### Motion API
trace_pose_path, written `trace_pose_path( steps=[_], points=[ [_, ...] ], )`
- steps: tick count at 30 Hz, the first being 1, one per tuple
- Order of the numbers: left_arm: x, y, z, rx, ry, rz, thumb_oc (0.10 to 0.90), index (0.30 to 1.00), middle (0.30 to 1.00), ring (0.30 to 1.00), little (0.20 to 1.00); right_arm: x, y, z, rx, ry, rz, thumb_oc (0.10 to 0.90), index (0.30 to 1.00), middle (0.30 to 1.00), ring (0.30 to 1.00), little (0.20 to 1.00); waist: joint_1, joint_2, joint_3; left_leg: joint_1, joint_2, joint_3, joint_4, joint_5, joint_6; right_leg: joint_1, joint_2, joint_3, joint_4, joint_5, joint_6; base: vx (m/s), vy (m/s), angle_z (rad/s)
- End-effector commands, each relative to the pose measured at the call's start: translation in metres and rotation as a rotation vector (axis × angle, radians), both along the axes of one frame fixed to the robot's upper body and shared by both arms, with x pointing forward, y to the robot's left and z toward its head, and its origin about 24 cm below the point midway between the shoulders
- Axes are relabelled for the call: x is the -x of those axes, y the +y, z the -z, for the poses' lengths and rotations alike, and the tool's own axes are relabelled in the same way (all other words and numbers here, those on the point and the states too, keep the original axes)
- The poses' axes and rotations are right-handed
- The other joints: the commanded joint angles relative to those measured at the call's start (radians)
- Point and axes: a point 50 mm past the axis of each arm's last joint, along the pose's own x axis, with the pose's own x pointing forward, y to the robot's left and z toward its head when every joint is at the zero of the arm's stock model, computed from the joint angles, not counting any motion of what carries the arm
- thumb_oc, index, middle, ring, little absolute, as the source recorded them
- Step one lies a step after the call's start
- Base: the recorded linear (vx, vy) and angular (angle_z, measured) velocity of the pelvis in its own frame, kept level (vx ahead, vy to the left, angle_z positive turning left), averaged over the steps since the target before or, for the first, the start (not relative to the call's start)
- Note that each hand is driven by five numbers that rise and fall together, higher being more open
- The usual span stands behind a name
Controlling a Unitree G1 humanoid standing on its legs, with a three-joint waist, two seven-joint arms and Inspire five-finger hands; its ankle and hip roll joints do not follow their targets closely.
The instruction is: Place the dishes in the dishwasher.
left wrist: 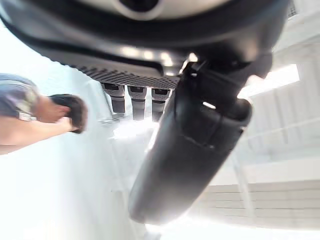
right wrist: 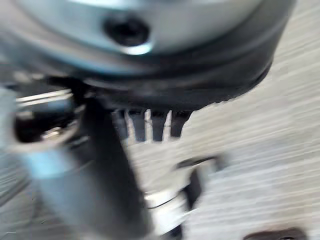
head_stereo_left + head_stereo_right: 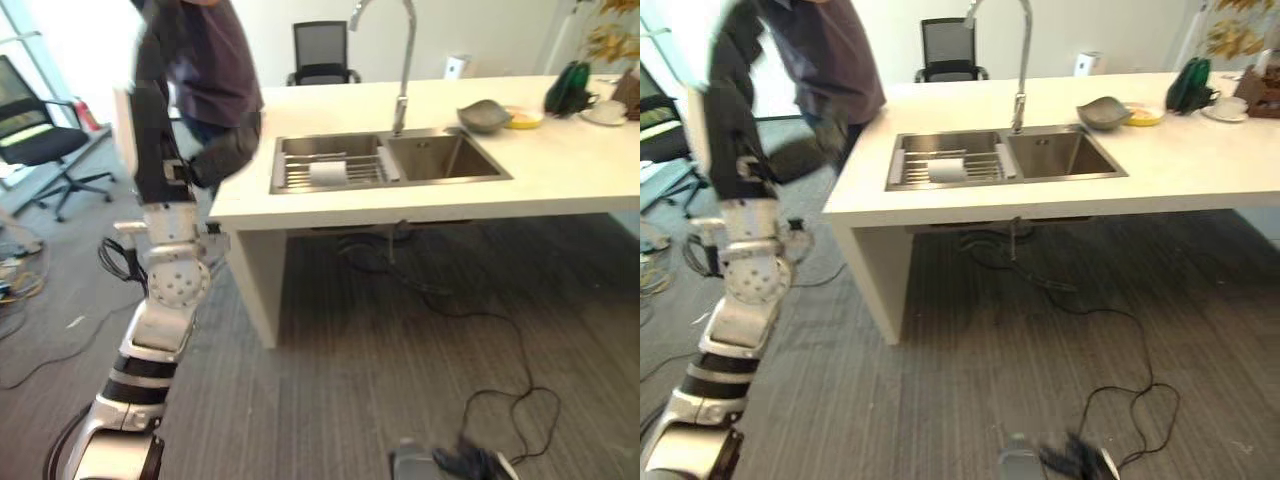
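Note:
A grey bowl (image 3: 483,115) lies on the white counter (image 3: 560,170) right of the sink, with a yellow plate (image 3: 524,119) beside it. Further right stands a white cup on a saucer (image 3: 606,110). A white cup (image 3: 327,172) lies on the wire rack in the sink's left basin (image 3: 325,165). My left arm (image 3: 150,150) is raised upright at the left, far from the counter. My left hand (image 1: 190,145) points up toward the ceiling, fingers straight, holding nothing. My right hand (image 2: 150,125) hangs low over the carpet with straight fingers and holds nothing.
A person in a dark shirt (image 3: 215,60) stands close behind my raised arm at the counter's left end. A tall tap (image 3: 403,60) rises behind the sink. Office chairs (image 3: 40,140) stand at the left and at the back. A cable (image 3: 500,380) trails over the grey carpet.

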Motion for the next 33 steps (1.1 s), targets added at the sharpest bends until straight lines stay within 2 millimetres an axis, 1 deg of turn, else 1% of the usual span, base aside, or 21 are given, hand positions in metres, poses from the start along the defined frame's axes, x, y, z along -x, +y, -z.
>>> trace_pose_path(
  steps=[1,3,6,8,9,10,11,12,13,14,15,16,18,19,20,21,23,25,27,30,33],
  points=[
    [-0.019,-0.004,0.039,-0.029,0.189,-0.006,0.8,0.9,0.9,0.9,0.9,-0.021,-0.007,-0.006,0.01,-0.083,-0.058,0.8,0.9,0.9,0.9,0.9,-0.068,0.017,0.0,-0.101,0.019,-0.028,0.004,0.013,-0.083,0.337,0.059,0.034,-0.365,0.173,0.009,0.24,-0.236,-0.08],
    [-0.022,-0.011,0.043,-0.112,0.229,0.003,0.8,0.9,0.9,0.9,0.9,-0.004,-0.007,-0.003,0.003,-0.021,-0.075,0.8,0.9,0.9,0.9,0.9,-0.062,0.003,-0.02,-0.116,0.024,-0.04,0.004,0.038,-0.098,0.404,0.057,0.066,-0.423,0.185,-0.009,0.15,-0.278,0.34],
    [-0.024,-0.011,0.054,-0.138,0.296,0.022,0.8,0.9,0.9,0.9,0.9,-0.009,-0.013,-0.005,0.014,-0.002,-0.138,0.8,0.9,0.9,0.9,0.9,-0.047,0.006,-0.035,-0.115,0.046,-0.031,0.01,0.06,-0.129,0.464,0.06,0.023,-0.469,0.197,-0.03,0.11,-0.228,0.49],
    [-0.023,-0.007,0.059,-0.175,0.333,0.013,0.8,0.9,0.9,0.9,0.9,-0.019,-0.019,-0.009,0.029,-0.033,-0.152,0.8,0.9,0.9,0.9,0.9,-0.046,0.0,-0.035,-0.123,0.066,-0.035,0.066,0.039,-0.148,0.499,0.061,0.008,-0.48,0.182,-0.042,0.11,-0.221,0.09],
    [-0.023,-0.007,0.059,-0.175,0.333,0.013,0.8,0.9,0.9,0.9,0.9,-0.019,-0.019,-0.009,0.029,-0.033,-0.152,0.8,0.9,0.9,0.9,0.9,-0.046,0.0,-0.035,-0.123,0.066,-0.035,0.066,0.039,-0.148,0.499,0.061,0.008,-0.48,0.182,-0.042,0.08,-0.2,0.27],
    [-0.022,-0.003,0.062,-0.204,0.357,-0.005,0.8,0.9,0.9,0.9,0.9,-0.027,-0.022,-0.011,0.038,-0.059,-0.164,0.8,0.9,0.9,0.9,0.9,-0.04,-0.005,-0.029,-0.137,0.078,-0.032,0.119,0.035,-0.161,0.51,0.064,0.009,-0.473,0.175,-0.048,0.06,-0.187,0.32],
    [-0.021,0.0,0.064,-0.219,0.366,-0.014,0.8,0.9,0.9,0.9,0.9,-0.034,-0.026,-0.014,0.048,-0.082,-0.172,0.8,0.9,0.9,0.9,0.9,-0.034,-0.007,-0.021,-0.153,0.086,-0.031,0.174,0.046,-0.174,0.52,0.067,0.009,-0.466,0.166,-0.054,0.09,-0.297,0.19],
    [-0.021,0.002,0.065,-0.233,0.379,-0.024,0.8,0.9,0.9,0.9,0.9,-0.04,-0.029,-0.017,0.06,-0.104,-0.173,0.8,0.9,0.9,0.9,0.9,-0.03,-0.01,-0.011,-0.179,0.097,-0.032,0.252,0.075,-0.191,0.529,0.073,0.007,-0.456,0.157,-0.063,0.1,-0.351,-0.12],
    [-0.022,0.003,0.066,-0.258,0.391,-0.042,0.8,0.9,0.9,0.9,0.9,-0.048,-0.037,-0.022,0.083,-0.131,-0.175,0.8,0.9,0.9,0.9,0.9,-0.02,-0.023,0.008,-0.234,0.111,-0.034,0.388,0.144,-0.206,0.55,0.073,0.014,-0.445,0.141,-0.081,0.13,-0.34,-0.24],
    [-0.022,0.0,0.063,-0.29,0.387,-0.031,0.8,0.9,0.9,0.9,0.9,-0.052,-0.042,-0.025,0.097,-0.14,-0.177,0.8,0.9,0.9,0.9,0.9,-0.012,-0.027,0.017,-0.26,0.101,-0.042,0.478,0.144,-0.207,0.565,0.07,0.017,-0.443,0.125,-0.091,0.1,-0.227,-0.21],
    [-0.022,0.0,0.062,-0.291,0.385,-0.031,0.8,0.9,0.9,0.9,0.9,-0.053,-0.042,-0.025,0.096,-0.142,-0.176,0.8,0.9,0.9,0.9,0.9,-0.013,-0.026,0.02,-0.269,0.103,-0.045,0.494,0.138,-0.207,0.563,0.072,0.014,-0.441,0.123,-0.091,0.12,-0.137,-0.02],
    [-0.021,-0.001,0.06,-0.328,0.391,-0.013,0.8,0.9,0.9,0.9,0.9,-0.06,-0.047,-0.028,0.108,-0.147,-0.194,0.8,0.9,0.9,0.9,0.9,0.0,-0.032,0.024,-0.303,0.077,-0.031,0.53,0.13,-0.198,0.583,0.059,0.017,-0.443,0.114,-0.097,0.11,-0.068,0.03],
    [-0.023,-0.001,0.061,-0.334,0.407,-0.012,0.8,0.9,0.9,0.9,0.9,-0.058,-0.049,-0.029,0.107,-0.135,-0.197,0.8,0.9,0.9,0.9,0.9,0.003,-0.016,0.013,-0.323,0.045,0.01,0.417,0.09,-0.168,0.601,0.061,0.02,-0.446,0.104,-0.09,0.22,0.004,-0.06],
    [-0.025,-0.005,0.063,-0.4,0.419,-0.03,0.8,0.9,0.9,0.9,0.9,-0.048,-0.049,-0.026,0.092,-0.103,-0.172,0.8,0.9,0.9,0.9,0.9,-0.004,-0.001,0.001,-0.284,0.057,0.063,0.294,0.067,-0.144,0.606,0.059,0.019,-0.431,0.09,-0.079,0.21,0.071,-0.23],
    [-0.025,-0.005,0.063,-0.401,0.418,-0.03,0.8,0.9,0.9,0.9,0.9,-0.048,-0.049,-0.026,0.092,-0.103,-0.171,0.8,0.9,0.9,0.9,0.9,-0.002,-0.001,0.003,-0.279,0.057,0.064,0.289,0.067,-0.144,0.607,0.059,0.02,-0.428,0.088,-0.079,0.19,0.102,-0.1],
    [-0.028,-0.009,0.061,-0.426,0.415,-0.032,0.8,0.9,0.9,0.9,0.9,-0.042,-0.049,-0.024,0.089,-0.089,-0.161,0.8,0.9,0.9,0.9,0.9,-0.017,0.012,-0.002,-0.248,0.066,0.077,0.246,0.075,-0.144,0.6,0.066,0.021,-0.409,0.079,-0.082,0.09,0.061,0.48],
    [-0.033,-0.01,0.064,-0.474,0.445,-0.055,0.8,0.9,0.9,0.9,0.9,-0.036,-0.047,-0.022,0.081,-0.065,-0.139,0.8,0.9,0.9,0.9,0.9,-0.029,0.033,-0.02,-0.195,0.043,0.037,0.153,0.072,-0.129,0.579,0.073,0.021,-0.393,0.088,-0.082,0.08,0.063,0.23],
    [-0.04,-0.015,0.063,-0.544,0.456,-0.068,0.8,0.9,0.9,0.9,0.9,-0.027,-0.042,-0.017,0.051,-0.044,-0.111,0.8,0.9,0.9,0.9,0.9,-0.053,0.043,-0.04,-0.151,0.045,0.051,0.077,0.079,-0.126,0.577,0.068,0.0,-0.391,0.086,-0.077,0.05,0.035,-0.65],
    [-0.047,-0.017,0.061,-0.617,0.47,-0.095,0.8,0.9,0.9,0.9,0.9,-0.018,-0.034,-0.013,0.016,-0.007,-0.139,0.8,0.9,0.9,0.9,0.9,-0.065,0.053,-0.05,-0.12,0.044,0.048,0.034,0.085,-0.122,0.581,0.069,-0.008,-0.395,0.08,-0.077,0.05,0.029,0.05],
    [-0.054,-0.018,0.06,-0.644,0.485,-0.108,0.8,0.9,0.9,0.9,0.9,-0.015,-0.029,-0.011,0.0,0.011,-0.159,0.8,0.9,0.9,0.9,0.9,-0.073,0.055,-0.054,-0.111,0.043,0.041,0.014,0.089,-0.119,0.586,0.066,-0.018,-0.401,0.079,-0.078,0.02,0.013,0.14],
    [-0.056,-0.01,0.063,-0.653,0.517,-0.14,0.8,0.9,0.9,0.9,0.9,-0.014,-0.024,-0.008,-0.019,0.012,-0.15,0.8,0.9,0.9,0.9,0.9,-0.075,0.052,-0.054,-0.11,0.044,0.048,0.009,0.082,-0.114,0.586,0.063,-0.017,-0.412,0.086,-0.072,0.01,0.008,-0.27]
  ],
)
